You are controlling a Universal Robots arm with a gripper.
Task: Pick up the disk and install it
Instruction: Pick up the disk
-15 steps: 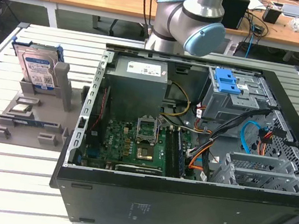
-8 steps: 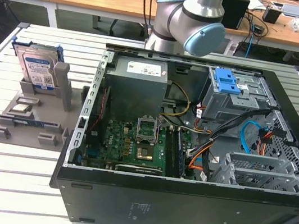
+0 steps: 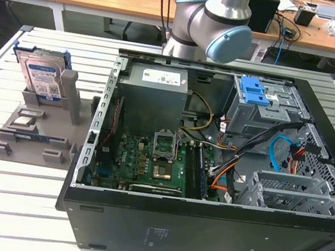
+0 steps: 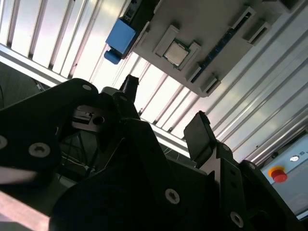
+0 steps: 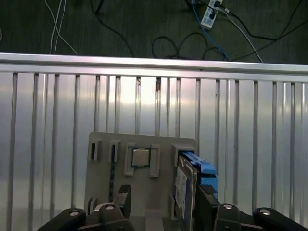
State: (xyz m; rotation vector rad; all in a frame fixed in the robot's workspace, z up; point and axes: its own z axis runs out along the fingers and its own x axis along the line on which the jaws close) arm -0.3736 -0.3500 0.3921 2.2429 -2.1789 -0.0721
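End effector [image 4: 164, 98]: black fingers spread wide with nothing between them, holding nothing, hanging above the slatted metal surface [image 3: 15, 203].

The disk [image 3: 41, 77] stands on edge in a slot of a grey fixture [image 3: 11, 126], at the exterior view's left and well apart from the open computer case [image 3: 201, 233]. In the first wrist view the disk [image 5: 184, 185] sits close by one finger [image 5: 206, 204]. How far below the finger it lies I cannot tell. In the second wrist view its blue carrier [image 4: 119, 37] is clear of both fingers.

Labels: the disk face carries a white-and-blue label, its print too small to tell. The grey power-supply box [image 3: 155, 95] inside the case carries a white label, likewise unreadable.

By view:
- The exterior view gives the arm [image 3: 216, 18] behind the case and a blue latch [image 3: 254, 91] on the drive cage.
- Both wrist views give a square processor chip [image 5: 140, 157] seated in the fixture.
- The second wrist view adds a red button [image 4: 278, 174] beyond the surface.
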